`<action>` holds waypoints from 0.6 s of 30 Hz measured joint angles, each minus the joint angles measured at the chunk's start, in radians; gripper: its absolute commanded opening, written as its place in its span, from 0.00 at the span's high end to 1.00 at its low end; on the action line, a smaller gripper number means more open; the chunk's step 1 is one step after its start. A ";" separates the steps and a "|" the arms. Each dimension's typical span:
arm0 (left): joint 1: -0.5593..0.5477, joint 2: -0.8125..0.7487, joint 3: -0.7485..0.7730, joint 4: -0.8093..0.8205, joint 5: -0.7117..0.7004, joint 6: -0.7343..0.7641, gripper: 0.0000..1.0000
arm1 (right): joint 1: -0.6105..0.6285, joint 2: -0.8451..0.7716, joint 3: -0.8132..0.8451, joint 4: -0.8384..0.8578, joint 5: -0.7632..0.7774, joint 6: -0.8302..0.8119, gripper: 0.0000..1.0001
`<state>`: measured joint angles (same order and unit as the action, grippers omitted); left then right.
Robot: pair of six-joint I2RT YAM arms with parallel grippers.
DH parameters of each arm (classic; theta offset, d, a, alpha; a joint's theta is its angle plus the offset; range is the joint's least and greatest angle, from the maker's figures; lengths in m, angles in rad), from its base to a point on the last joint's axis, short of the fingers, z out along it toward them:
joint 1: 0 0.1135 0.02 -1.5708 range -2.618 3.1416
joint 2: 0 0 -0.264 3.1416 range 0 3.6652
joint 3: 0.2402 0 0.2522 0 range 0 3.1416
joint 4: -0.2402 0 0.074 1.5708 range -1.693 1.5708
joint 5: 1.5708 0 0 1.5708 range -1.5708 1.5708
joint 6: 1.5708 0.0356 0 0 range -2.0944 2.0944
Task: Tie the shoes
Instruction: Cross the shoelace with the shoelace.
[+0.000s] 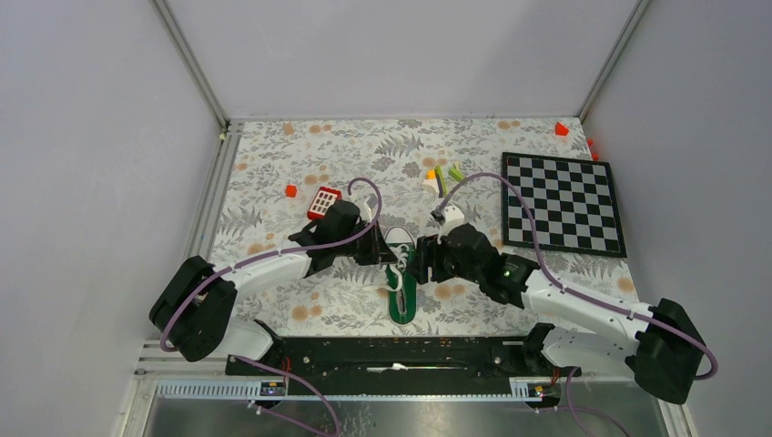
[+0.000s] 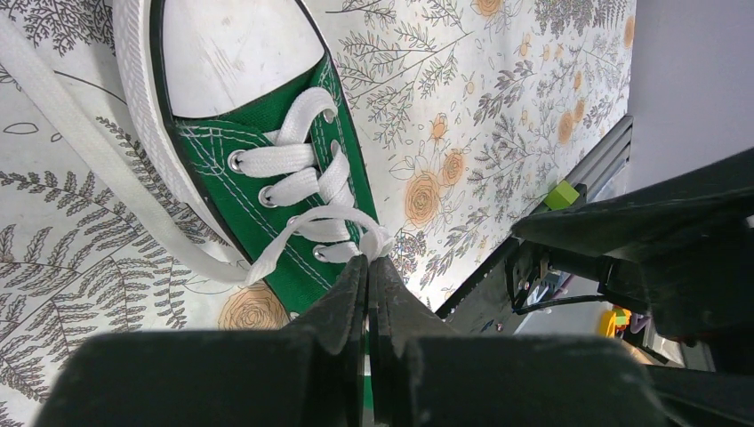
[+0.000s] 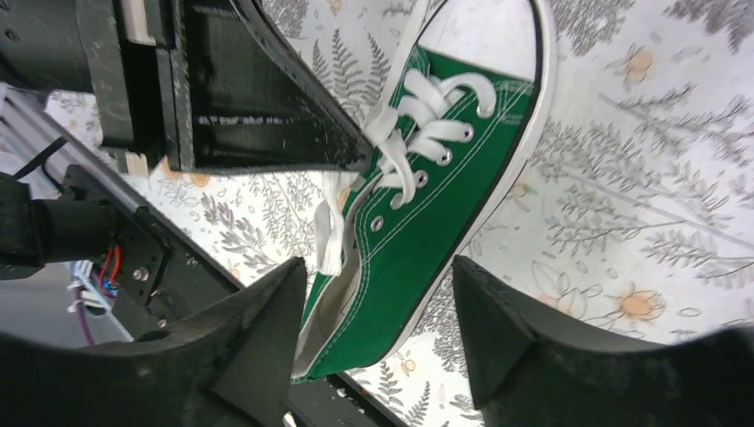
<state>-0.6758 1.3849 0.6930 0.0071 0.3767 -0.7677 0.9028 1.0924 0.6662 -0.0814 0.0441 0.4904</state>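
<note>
The green sneaker (image 1: 401, 291) lies on the floral table between my two arms, toe cap away from the bases. In the left wrist view its white laces (image 2: 302, 191) cross the tongue, and my left gripper (image 2: 368, 264) is shut on a bunch of lace at the top eyelets. A long loose lace end (image 2: 80, 147) trails over the table to the left. My right gripper (image 3: 378, 276) is open, its fingers astride the shoe's middle part without touching it. The left gripper's fingers (image 3: 293, 133) reach the laces in the right wrist view.
A red-and-white keypad block (image 1: 322, 202) sits behind the left arm. A checkerboard (image 1: 562, 202) lies at the right. Small coloured pieces (image 1: 442, 176) and red blocks (image 1: 290, 190) are scattered toward the back. The black mounting rail (image 1: 391, 355) runs along the near edge.
</note>
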 measured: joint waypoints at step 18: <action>0.000 0.000 0.000 -0.006 0.000 0.000 1.00 | 0.101 0.077 -0.176 0.311 -0.029 0.280 0.46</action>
<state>-0.6754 1.3849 0.6933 0.0010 0.3763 -0.7677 1.0042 1.1690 0.4904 0.2295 0.0147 0.7708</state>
